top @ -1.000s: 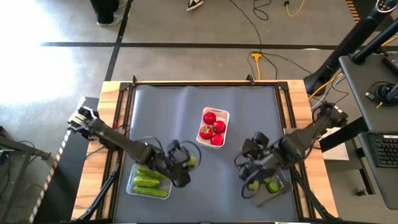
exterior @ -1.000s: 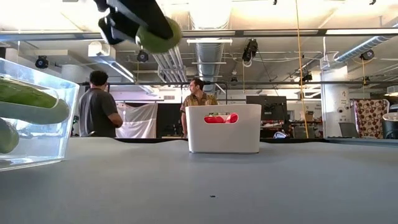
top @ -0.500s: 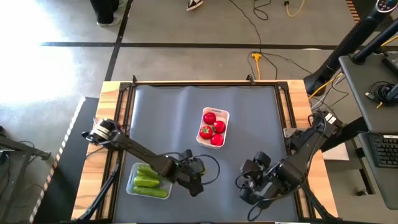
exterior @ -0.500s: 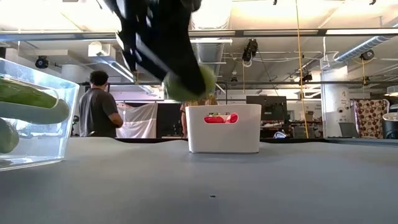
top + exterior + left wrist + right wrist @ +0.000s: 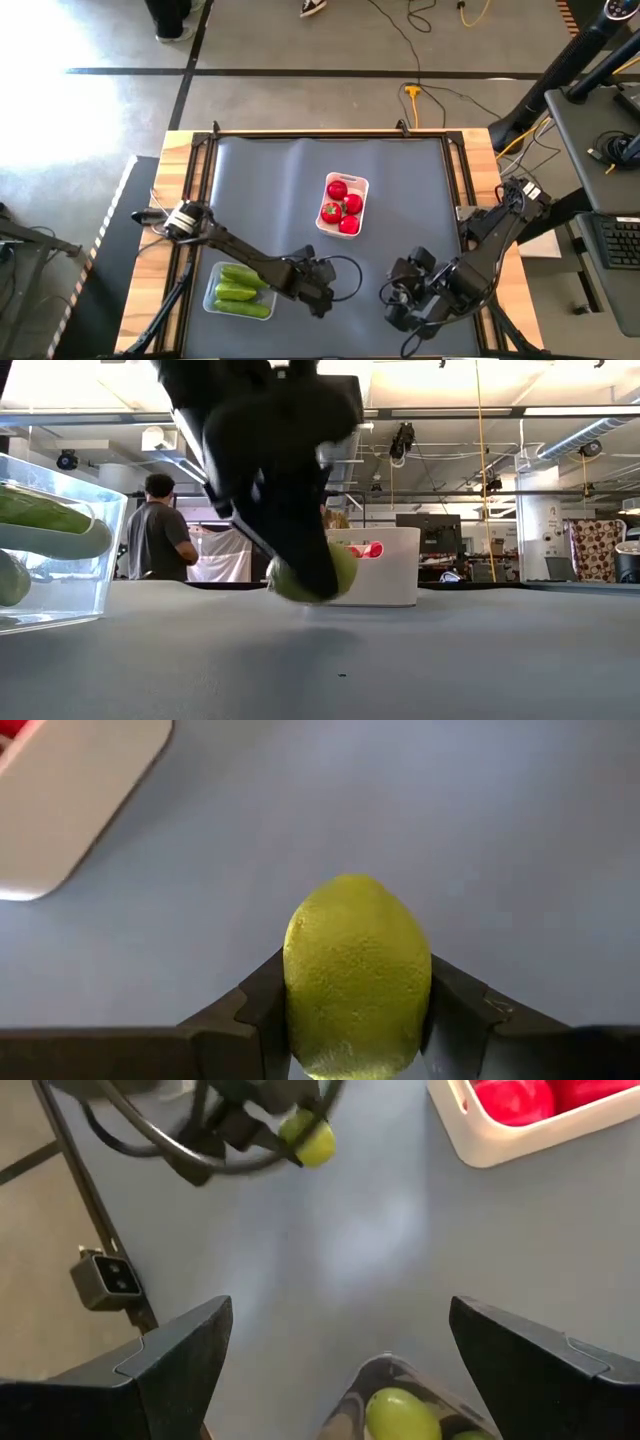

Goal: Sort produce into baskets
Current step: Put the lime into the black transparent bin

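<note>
My left gripper [image 5: 322,290] is shut on a light-green lime [image 5: 355,970], low over the grey mat between the clear tray and the dark tray. The clear tray [image 5: 212,297] holds green cucumbers [image 5: 238,291]. The white tray [image 5: 360,186] holds red tomatoes [image 5: 342,207]. My right gripper [image 5: 360,1370] is open and empty above the dark tray [image 5: 382,1368], which holds limes [image 5: 400,1415] and is mostly hidden under the right arm in the high view. My left gripper pinches the lime between its two fingers [image 5: 258,1010], one on each of its opposite sides [image 5: 300,982]. The fingers come from above, slanting down toward the table's right. The lime [image 5: 305,575] sits at the fingertips, just over the mat; whether it touches the mat, I cannot tell.
Bare grey mat [image 5: 270,180] lies around the white tray in the far half and between the trays. Wooden table edges [image 5: 478,160] frame it. In the low view, people [image 5: 155,540] stand in the room beyond the table. Cables lie on the floor behind.
My left gripper has carried the lime toward the table's right and near edges and down, from high above the mat to just over it. My right gripper has gone a little toward the near edge and now covers the dark tray in the high view.
</note>
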Motion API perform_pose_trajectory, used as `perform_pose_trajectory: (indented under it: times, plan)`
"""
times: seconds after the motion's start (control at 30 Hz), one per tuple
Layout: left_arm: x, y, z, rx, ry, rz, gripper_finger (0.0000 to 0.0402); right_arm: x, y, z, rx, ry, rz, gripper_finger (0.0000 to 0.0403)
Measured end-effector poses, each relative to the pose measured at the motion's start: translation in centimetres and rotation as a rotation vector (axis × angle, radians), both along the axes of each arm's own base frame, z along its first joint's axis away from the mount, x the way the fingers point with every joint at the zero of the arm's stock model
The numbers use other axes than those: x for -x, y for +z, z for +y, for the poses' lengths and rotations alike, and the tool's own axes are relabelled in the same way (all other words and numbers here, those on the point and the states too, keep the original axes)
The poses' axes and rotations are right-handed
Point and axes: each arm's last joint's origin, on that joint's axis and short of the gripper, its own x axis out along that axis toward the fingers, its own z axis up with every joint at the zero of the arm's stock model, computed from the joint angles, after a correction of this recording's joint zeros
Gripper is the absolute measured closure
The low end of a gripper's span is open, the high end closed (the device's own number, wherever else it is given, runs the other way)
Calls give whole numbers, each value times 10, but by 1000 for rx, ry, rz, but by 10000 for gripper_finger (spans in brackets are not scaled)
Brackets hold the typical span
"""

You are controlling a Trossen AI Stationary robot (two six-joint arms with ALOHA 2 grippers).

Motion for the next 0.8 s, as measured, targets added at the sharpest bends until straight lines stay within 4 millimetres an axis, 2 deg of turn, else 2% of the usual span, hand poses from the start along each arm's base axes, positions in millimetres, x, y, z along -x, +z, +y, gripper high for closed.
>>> perform_pose_trajectory:
  times: [0.13, 0.6, 0.8]
  plan:
    - [-2, -7, 4, -10, 10, 22, 256, -1, 0, 0, 0, -3, -9, 37]
    - [-8, -6, 18, -34, 26, 25, 255, -4, 0, 3, 4, 16, -44, 37]
    - [-9, -7, 21, -44, 18, 33, 255, -8, -7, 7, 29, 27, -32, 37]
